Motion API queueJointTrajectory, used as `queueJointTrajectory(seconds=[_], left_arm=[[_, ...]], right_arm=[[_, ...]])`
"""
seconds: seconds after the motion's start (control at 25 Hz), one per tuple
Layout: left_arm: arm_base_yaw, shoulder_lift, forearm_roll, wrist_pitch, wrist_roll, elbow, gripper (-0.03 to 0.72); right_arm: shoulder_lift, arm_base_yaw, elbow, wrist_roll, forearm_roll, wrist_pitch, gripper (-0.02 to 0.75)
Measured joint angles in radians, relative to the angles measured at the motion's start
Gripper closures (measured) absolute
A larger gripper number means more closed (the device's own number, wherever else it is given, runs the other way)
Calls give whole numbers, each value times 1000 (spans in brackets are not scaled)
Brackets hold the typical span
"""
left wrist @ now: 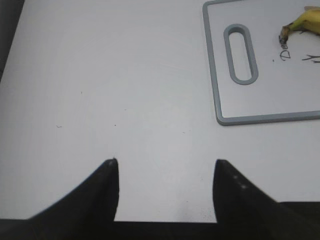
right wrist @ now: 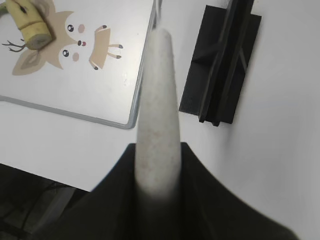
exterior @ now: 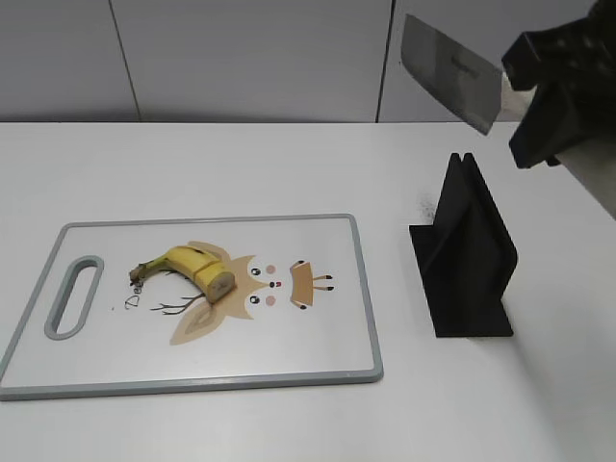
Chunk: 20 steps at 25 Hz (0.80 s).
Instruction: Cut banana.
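Note:
A yellow banana piece point(exterior: 194, 269) with a cut end lies on the white cutting board point(exterior: 318, 356); it shows top left in the right wrist view point(right wrist: 27, 25), and its stem tip shows in the left wrist view point(left wrist: 302, 24). My right gripper point(exterior: 539, 96) is shut on the knife's pale handle point(right wrist: 157, 100) and holds the steel blade point(exterior: 450, 72) high in the air, above the black knife stand point(exterior: 467, 250). My left gripper point(left wrist: 165, 165) is open and empty over bare table, left of the board; it is out of the exterior view.
The black knife stand point(right wrist: 220, 65) stands right of the board on the white table. The board point(left wrist: 265, 117) has a grey rim and a handle slot point(exterior: 75, 296) at its left end. A grey wall runs behind the table.

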Motion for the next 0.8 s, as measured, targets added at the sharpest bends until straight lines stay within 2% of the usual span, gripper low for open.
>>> queueJointTrajectory(seconds=[0.36, 0.52, 0.8], left_arm=[[0, -228, 0, -20, -26, 62, 126], [0, -236, 1, -108, -28, 92, 126], [0, -235, 3, -130, -31, 100, 126]], right_arm=[[-145, 0, 225, 164, -82, -82, 570], [-162, 0, 286, 189, -98, -115, 570], [-138, 0, 323, 227, -113, -206, 570]])
